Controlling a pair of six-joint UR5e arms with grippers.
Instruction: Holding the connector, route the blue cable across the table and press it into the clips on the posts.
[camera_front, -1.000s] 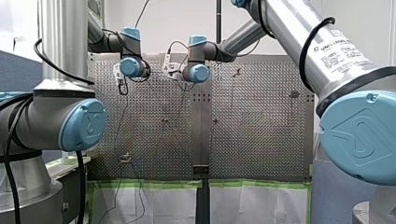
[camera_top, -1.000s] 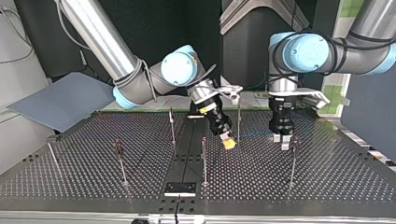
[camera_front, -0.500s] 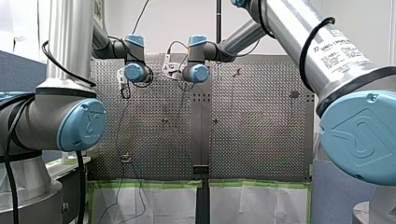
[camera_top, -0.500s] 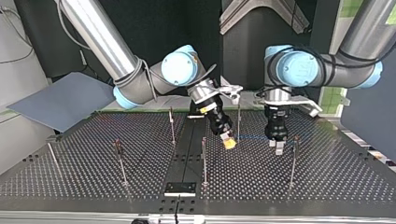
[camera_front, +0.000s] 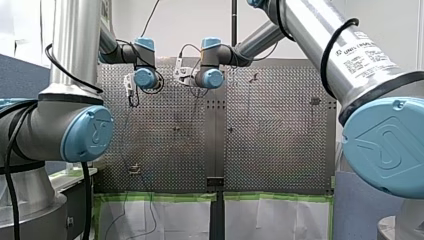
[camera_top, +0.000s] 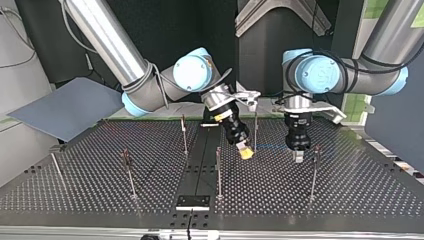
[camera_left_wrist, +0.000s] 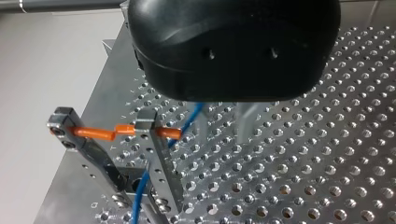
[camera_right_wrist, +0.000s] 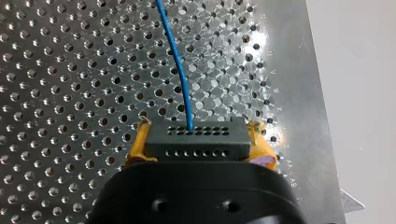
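My right fingers (camera_right_wrist: 136, 145) pinch the black connector (camera_right_wrist: 196, 140) to steer the blue cable (camera_right_wrist: 180, 70) over the worktop (camera_right_wrist: 70, 70). My left fingers (camera_left_wrist: 247, 126) stand apart beside it, near the orange clip (camera_left_wrist: 93, 134), for pressing.

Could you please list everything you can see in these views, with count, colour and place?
table: one, silver, perforated, under everything.
posts: six, thin metal, standing across the table in the top view.
clip: one seen, orange, on metal brackets by the table's edge.
blue cable: one, lies across the table past the clip.
connector: one, black, on the cable's end.
board: one, grey, at the top view's left.
left gripper: one, black, metal fingers open, cable beside them.
right gripper: one, yellow pads, shut on the connector.
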